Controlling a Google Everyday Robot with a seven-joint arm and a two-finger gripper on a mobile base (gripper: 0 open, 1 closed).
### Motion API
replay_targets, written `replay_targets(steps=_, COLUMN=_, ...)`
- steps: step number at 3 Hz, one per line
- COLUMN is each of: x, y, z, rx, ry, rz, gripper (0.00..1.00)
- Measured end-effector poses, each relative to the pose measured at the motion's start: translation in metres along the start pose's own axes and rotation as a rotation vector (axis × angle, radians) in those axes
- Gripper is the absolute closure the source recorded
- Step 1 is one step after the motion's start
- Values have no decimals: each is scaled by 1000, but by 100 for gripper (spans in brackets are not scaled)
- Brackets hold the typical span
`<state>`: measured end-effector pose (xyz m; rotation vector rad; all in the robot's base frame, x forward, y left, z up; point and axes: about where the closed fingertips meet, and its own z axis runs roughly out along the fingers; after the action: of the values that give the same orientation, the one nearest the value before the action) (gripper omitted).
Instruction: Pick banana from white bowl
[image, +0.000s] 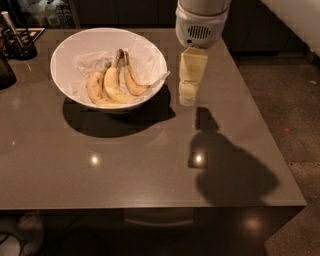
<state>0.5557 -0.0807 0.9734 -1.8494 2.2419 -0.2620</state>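
1. Big brown glossy tabletop (145, 180) fills most of the shot, with a couple of light reflections on it and a dark floor off to the right.
2. The robot arm (201, 22) comes in from the top edge: a white rounded housing with a vent grille, hanging over the tabletop just right of the bowl. It throws a chunky shadow toward the front right.
3. The white bowl (65, 70) sits on the back left part of the tabletop. It's wide and round, with its own dark shadow pooled in front of it.
4. The pincer (188, 98) is the cream-coloured bit pointing straight down under the housing. It's beside the bowl's right rim, outside the bowl, not touching any fruit. Honestly can't tell if it's wide or narrow from this angle, and it isn't holding anything.
5. Crumpled white paper (146, 59) lines the inside of the bowl.
6. Two fatter bananas (102, 87) joined at one stem lie on the left of the pile.
7. The banana (131, 81) is the slim curvy one, right of that pair, lying on the paper inside the bowl with its stem pointing to the back.
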Motion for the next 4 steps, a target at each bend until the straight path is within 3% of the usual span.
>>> replay_targets(steps=2, x=-45, y=-29, z=16, rx=-28, ry=-56, rz=55, gripper=0)
replay_targets(steps=4, x=-99, y=-57, z=29, rx=-51, ry=-79, rz=53, gripper=2)
